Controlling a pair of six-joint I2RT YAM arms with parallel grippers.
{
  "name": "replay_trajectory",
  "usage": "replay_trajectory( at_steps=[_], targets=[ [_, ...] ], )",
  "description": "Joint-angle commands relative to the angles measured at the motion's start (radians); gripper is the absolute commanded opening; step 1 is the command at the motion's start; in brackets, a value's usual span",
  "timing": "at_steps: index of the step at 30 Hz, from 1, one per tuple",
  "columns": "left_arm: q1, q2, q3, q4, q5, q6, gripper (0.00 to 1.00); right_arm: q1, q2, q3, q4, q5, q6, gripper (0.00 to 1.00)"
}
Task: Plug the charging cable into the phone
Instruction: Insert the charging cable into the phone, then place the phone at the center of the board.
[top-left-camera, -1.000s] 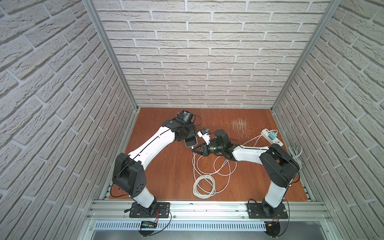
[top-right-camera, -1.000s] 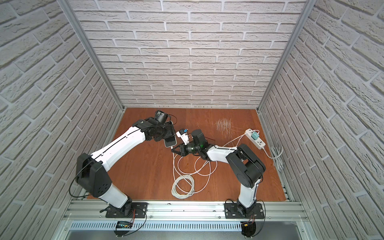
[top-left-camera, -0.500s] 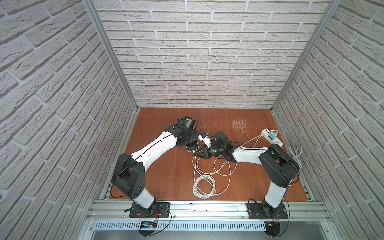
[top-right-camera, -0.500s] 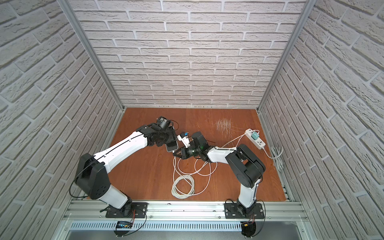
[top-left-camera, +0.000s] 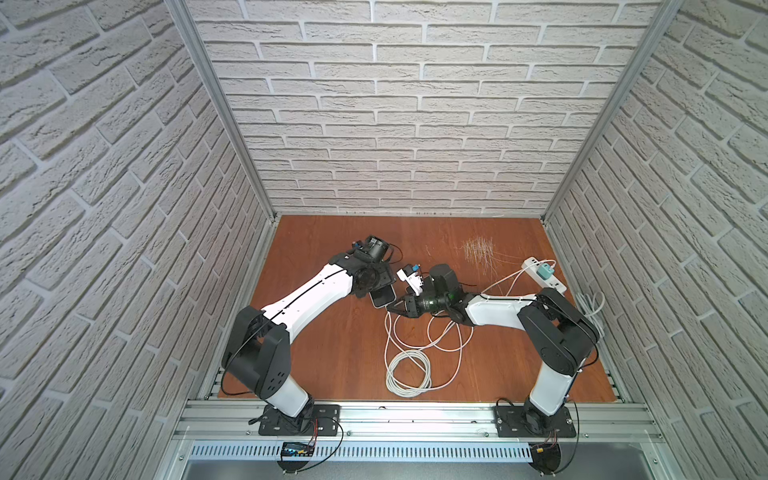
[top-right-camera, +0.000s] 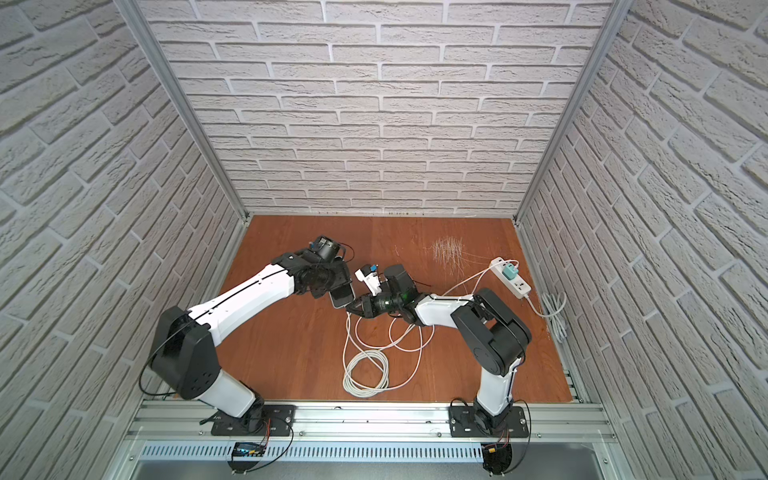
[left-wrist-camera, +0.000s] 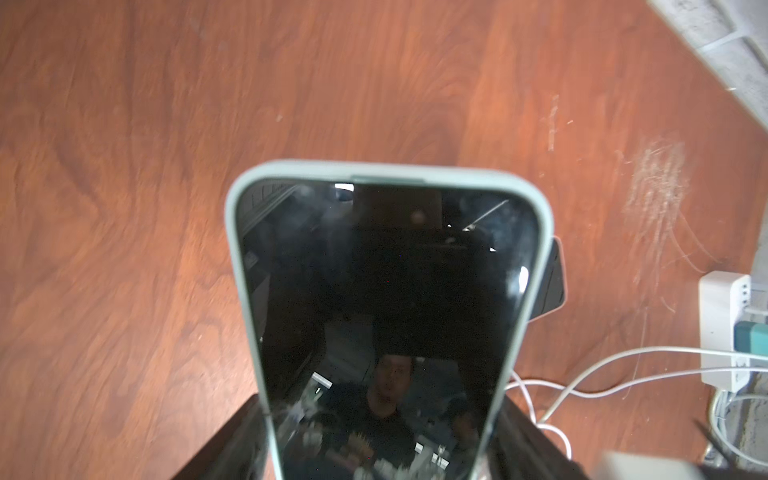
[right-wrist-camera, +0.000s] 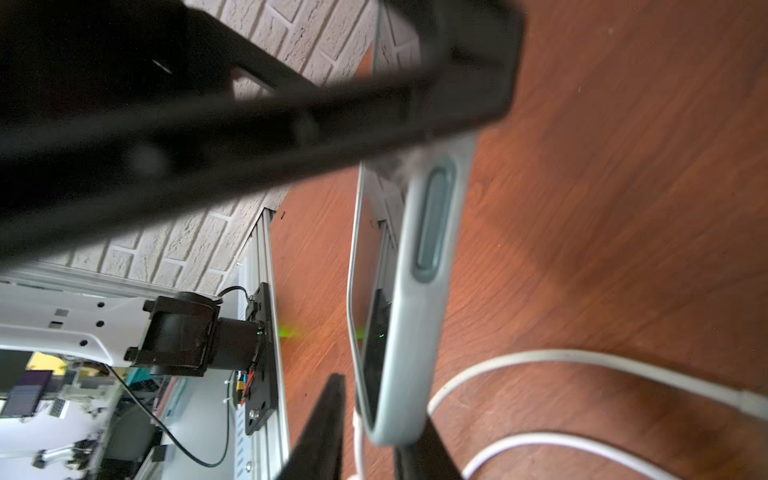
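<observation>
In both top views my left gripper (top-left-camera: 376, 286) (top-right-camera: 332, 282) clamps the black-screened phone in a pale grey-green rubbery case (top-left-camera: 383, 296) (top-right-camera: 343, 296) mid-table. The right gripper (top-left-camera: 395, 309) (top-right-camera: 353, 307) sits at the phone's near end. A thin white charging cable (top-left-camera: 407, 370) lies coiled on the reddish-brown wooden tabletop (top-left-camera: 332, 353) and runs to a white power strip (top-left-camera: 555, 282) carrying a teal charger block (top-left-camera: 545, 272).

On the left wrist view the phone (left-wrist-camera: 386, 291) fills the middle, glass dark and reflective. Two black fingers press against its sides.

On the right wrist view I see the phone (right-wrist-camera: 419, 291) edge-on, with its long side button showing. A blurred black bar of the left gripper (right-wrist-camera: 249, 116) blocks much of the frame. My right gripper's fingers (right-wrist-camera: 324, 424) stand narrowly apart, with the phone's corner and the cable (right-wrist-camera: 582, 357) in the gap. I can't tell whether the plug is seated.
</observation>
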Motion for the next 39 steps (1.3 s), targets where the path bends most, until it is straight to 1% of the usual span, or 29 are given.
replay_trajectory(
  at_steps=[1,3,7,10,14,17,20,26,28,34,35,37,39],
  targets=[
    [0.041,-0.046,-0.011,-0.044,0.022,-0.039,0.32,-0.011,-0.049,0.020,0.112,0.016,-0.011,0.37],
    [0.074,-0.045,-0.012,-0.042,0.024,-0.049,0.34,-0.011,-0.052,0.019,0.110,0.007,-0.019,0.42],
    [0.152,-0.047,-0.021,-0.049,0.019,-0.078,0.35,-0.011,-0.097,-0.001,0.084,0.008,-0.073,0.47],
    [0.211,-0.044,-0.026,-0.054,0.012,-0.113,0.35,-0.015,-0.126,-0.015,0.047,0.049,-0.105,0.48],
    [0.271,-0.017,-0.043,-0.049,0.005,-0.174,0.36,-0.018,-0.124,-0.021,0.046,0.070,-0.097,0.49],
    [0.307,0.029,-0.043,-0.069,0.012,-0.234,0.35,-0.018,-0.119,-0.029,0.057,0.076,-0.092,0.49],
    [0.315,0.067,-0.030,-0.104,-0.045,-0.291,0.35,-0.018,-0.118,-0.034,0.062,0.082,-0.092,0.49],
    [0.327,0.128,-0.040,-0.119,-0.064,-0.387,0.37,-0.018,-0.119,-0.041,0.061,0.090,-0.091,0.49],
    [0.329,0.140,-0.042,-0.125,-0.080,-0.409,0.38,-0.018,-0.119,-0.042,0.061,0.091,-0.090,0.49],
    [0.340,0.169,-0.034,-0.124,-0.078,-0.455,0.41,-0.018,-0.128,-0.049,0.069,0.095,-0.087,0.49],
    [0.340,0.173,-0.031,-0.123,-0.077,-0.459,0.43,-0.018,-0.128,-0.050,0.070,0.098,-0.086,0.50],
    [0.340,0.186,-0.023,-0.120,-0.072,-0.460,0.63,-0.018,-0.131,-0.053,0.072,0.106,-0.085,0.53],
    [0.340,0.199,-0.019,-0.116,-0.064,-0.460,0.75,-0.018,-0.135,-0.061,0.077,0.124,-0.076,0.63]
  ],
)
